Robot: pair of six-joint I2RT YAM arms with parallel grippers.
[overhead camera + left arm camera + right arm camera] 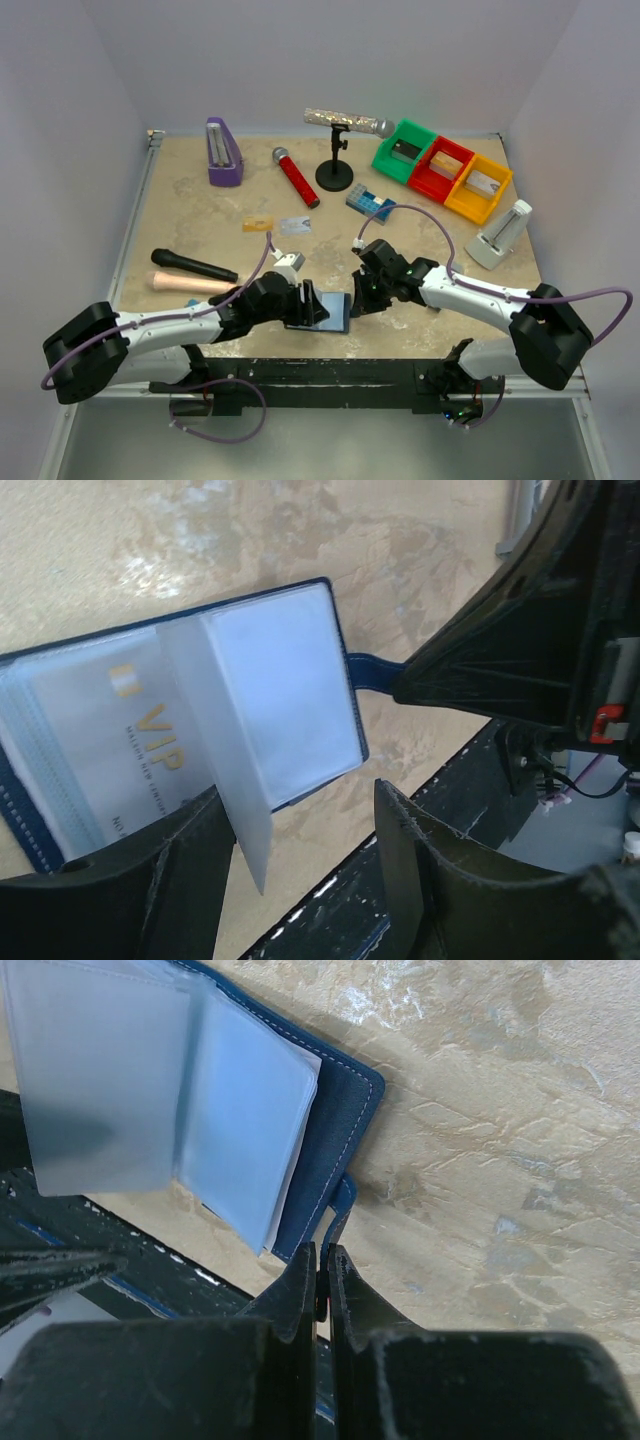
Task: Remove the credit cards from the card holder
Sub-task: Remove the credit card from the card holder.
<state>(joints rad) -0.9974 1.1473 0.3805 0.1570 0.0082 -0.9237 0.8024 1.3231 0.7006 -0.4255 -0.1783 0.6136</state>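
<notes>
1. a beige, stone-patterned table [180, 200] carries everything. two black-and-white robot arms reach in from its near edge.
2. the card holder [330, 312] lies open and flat at about the middle of the near edge. its cover is dark blue with pale stitching and rounded corners. inside are frosted, clear plastic sleeves.
3. one sleeve contains a pale vip card [130, 740], thin and rectangular, with gold lettering.
4. the left gripper [300, 880] sits over the holder's left part with its jaws spread. a loose sleeve leaf [235, 780] stands up between the matte black fingers, just beside one of them and not clamped.
5. the right gripper [320, 1275] has its jaws pressed together, pinching the holder's narrow dark-blue closure tab [342, 1200] at the holder's right edge.
6. two credit cards lie flat on the bare table toward its middle, well apart from the holder. they are a gold-tan card [258, 224] and a silver-grey card [294, 225], side by side.
7. nearer the far edge lie a glossy red microphone [295, 177] and three open plastic bins [443, 170], green, red and orange.
</notes>
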